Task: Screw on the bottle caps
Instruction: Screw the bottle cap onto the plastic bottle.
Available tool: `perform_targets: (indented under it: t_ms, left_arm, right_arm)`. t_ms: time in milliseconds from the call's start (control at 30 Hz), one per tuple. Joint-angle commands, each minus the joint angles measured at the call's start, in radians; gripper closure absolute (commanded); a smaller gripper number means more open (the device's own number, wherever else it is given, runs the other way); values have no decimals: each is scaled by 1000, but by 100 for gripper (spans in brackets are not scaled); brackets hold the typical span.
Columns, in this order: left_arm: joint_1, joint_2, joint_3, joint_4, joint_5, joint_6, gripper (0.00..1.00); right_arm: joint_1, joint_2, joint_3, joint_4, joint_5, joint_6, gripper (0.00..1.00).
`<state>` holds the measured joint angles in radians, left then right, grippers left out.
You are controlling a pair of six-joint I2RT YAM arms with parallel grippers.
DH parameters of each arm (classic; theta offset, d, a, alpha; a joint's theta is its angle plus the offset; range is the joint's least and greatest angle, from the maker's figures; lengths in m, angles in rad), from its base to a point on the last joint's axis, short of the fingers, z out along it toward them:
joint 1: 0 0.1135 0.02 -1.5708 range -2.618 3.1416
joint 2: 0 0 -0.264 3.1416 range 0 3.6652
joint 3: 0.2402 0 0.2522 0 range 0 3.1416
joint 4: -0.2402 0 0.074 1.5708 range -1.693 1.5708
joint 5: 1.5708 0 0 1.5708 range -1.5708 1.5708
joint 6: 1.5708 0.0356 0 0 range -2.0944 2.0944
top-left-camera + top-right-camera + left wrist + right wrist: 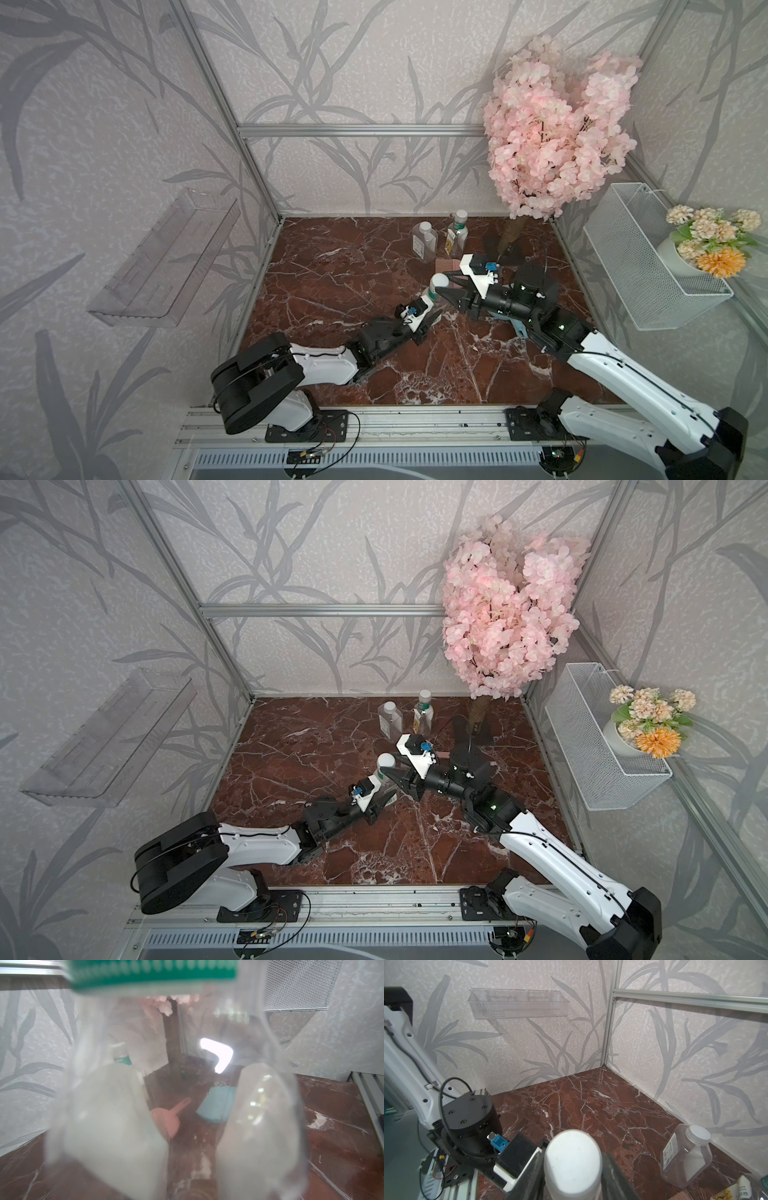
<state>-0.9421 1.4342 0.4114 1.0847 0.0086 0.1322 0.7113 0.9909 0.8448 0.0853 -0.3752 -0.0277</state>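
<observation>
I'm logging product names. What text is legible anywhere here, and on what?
Nothing is legible.
Label of the square bottle: print too small.
Label of the round bottle at the back: characters blurred.
Green band of the held bottle: blurred.

Marble tabletop [332,266] lies wide open toward the clear wall shelf [166,257], but the square bottle [424,243], round bottle [457,237] and pink blossom tree [557,137] crowd the far corner.

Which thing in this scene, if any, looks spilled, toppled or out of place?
Nothing stands out. The square bottle and a round bottle stand upright and capped at the back; the third bottle is held in the left pincer, the right pincer shut on its cap.
</observation>
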Motion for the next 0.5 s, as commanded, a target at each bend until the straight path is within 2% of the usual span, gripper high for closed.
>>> perform_targets:
  t_ms: [0,133,267,467]
  left_arm:
    - [-14,-18,95,194,-34,68,71]
    - [-14,-6,92,207,-71,71,71]
    - [-14,3,90,205,-98,74,71]
    - [-14,13,89,183,-129,62,71]
  right_arm:
    - [69,78,-57,-64,224,140,69]
    - [135,112,-68,-31,375,211,69]
    - [190,158,-37,-60,489,197,70]
    - [221,169,-18,-49,493,203,67]
